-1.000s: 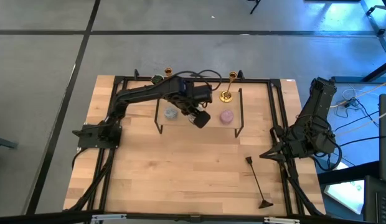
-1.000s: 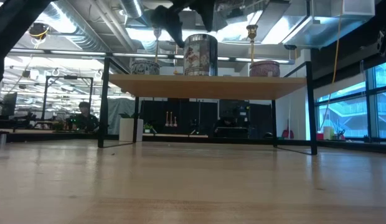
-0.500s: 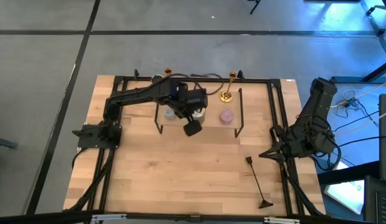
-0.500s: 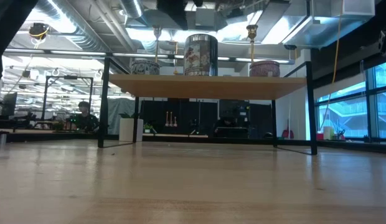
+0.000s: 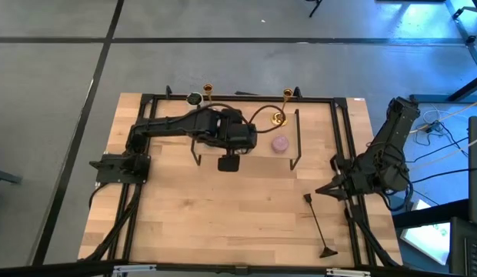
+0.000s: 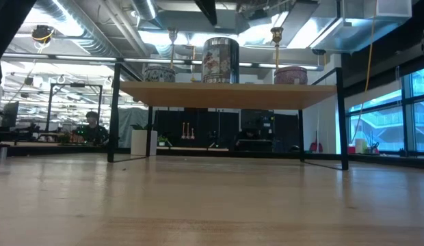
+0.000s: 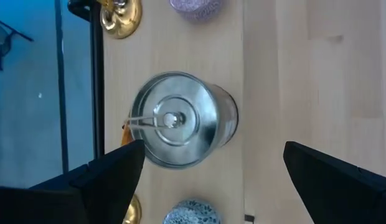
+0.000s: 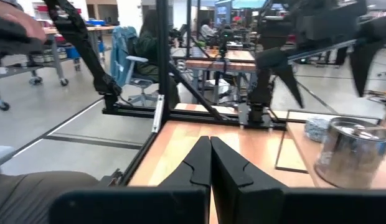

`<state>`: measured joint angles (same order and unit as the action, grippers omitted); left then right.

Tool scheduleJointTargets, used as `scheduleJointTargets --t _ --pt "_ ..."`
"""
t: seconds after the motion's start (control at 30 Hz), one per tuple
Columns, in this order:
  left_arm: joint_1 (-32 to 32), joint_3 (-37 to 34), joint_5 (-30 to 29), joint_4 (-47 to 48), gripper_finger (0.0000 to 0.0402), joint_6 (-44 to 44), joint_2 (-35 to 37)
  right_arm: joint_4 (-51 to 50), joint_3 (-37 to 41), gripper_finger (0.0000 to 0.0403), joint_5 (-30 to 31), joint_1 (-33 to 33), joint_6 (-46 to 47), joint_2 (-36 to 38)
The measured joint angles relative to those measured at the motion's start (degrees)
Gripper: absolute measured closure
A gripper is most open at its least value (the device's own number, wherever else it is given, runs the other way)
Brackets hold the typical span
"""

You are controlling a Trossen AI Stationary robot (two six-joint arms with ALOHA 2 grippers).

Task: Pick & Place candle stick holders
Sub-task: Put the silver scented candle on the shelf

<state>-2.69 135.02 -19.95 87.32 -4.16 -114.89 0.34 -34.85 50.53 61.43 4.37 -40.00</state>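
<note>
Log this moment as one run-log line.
left gripper: open, above silver tin | right gripper: shut, parked | candle stick holders: on shelf

The right gripper (image 8: pixel 210 163) is pointing toward nine o'clock with its dark fingers pressed together, while a silver tin (image 8: pixel 353 152) is sitting on the middle of the wooden shelf (image 8: pixel 292 149), beneath the other arm (image 8: pixel 317 28).

Tabletop (image 5: pixel 246 215): pale wood planks, carrying a raised shelf (image 6: pixel 229 94).
Shelf load: two candle stick holders (image 6: pixel 275 48), silver tin (image 6: pixel 220 61), pink candle (image 5: pixel 280 144), blue-grey candle (image 6: pixel 159 72).
</note>
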Motion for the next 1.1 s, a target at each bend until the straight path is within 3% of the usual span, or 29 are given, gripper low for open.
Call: scheduleJointTargets --t 0.23,0.63,1.1 --pt "1.7 -4.7 3.9 0.3 0.002 -2.6 -0.1 -0.1 0.0 0.0402 -0.4 0.0 1.4 -0.1" --pt "2.6 -8.3 1.9 -0.1 0.0028 -1.8 -0.1 -0.1 0.0 0.0402 -0.4 0.0 2.3 -0.2" --pt "2.5 -8.3 3.6 -0.3 0.0141 3.5 -0.1 -0.1 0.0 0.0402 -0.3 0.0 2.3 -0.2"
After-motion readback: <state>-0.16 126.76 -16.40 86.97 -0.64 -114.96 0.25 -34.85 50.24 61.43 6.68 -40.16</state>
